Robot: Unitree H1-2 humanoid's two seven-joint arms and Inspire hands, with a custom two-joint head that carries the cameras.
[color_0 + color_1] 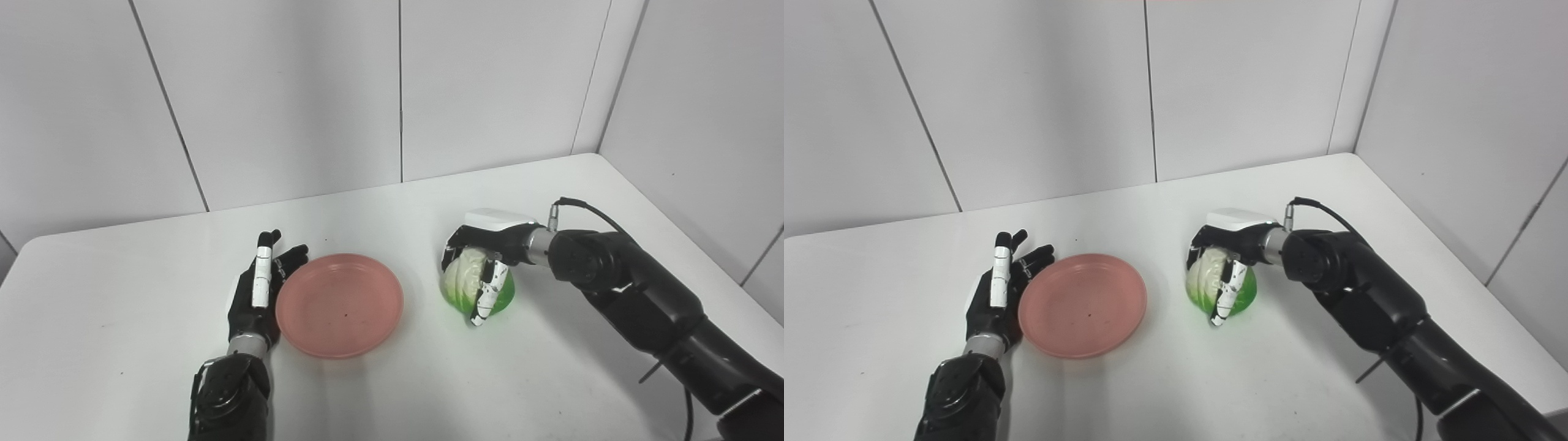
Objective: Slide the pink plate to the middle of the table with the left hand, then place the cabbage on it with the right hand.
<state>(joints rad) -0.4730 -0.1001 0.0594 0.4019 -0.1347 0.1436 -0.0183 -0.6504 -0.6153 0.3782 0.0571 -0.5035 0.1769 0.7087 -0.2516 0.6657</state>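
in the left eye view my left hand (257, 294) lies low on the white bench (122, 318), fingers (262, 278) stretched out and apart, holding nothing; the pink plate (339, 304) sits just to the inner side of those fingers, its rim right against my palm edge, though i cannot tell for sure whether they touch. my right hand (487, 257) is well apart from the plate, off to its right, and its fingers (487, 293) are curled down over the cabbage (465, 285), which rests on the bench beneath my palm; the pale leaves show between my fingers and the green part bulges out toward my wrist side. the cabbage is beside the plate, not on it, with a strip of bare bench between the two. in the right eye view the same holds from a little further right: my left hand (995, 288) is on its edge and spread along the left rim of the pink plate (1083, 304), with nothing in it, and my right hand (1234, 248) wraps the cabbage (1209, 285) from above, one white-tipped finger running down its front to the bench. the plate is empty, just beyond my left fingertips' inner side, and my right forearm (1353, 288) reaches in from the lower right.
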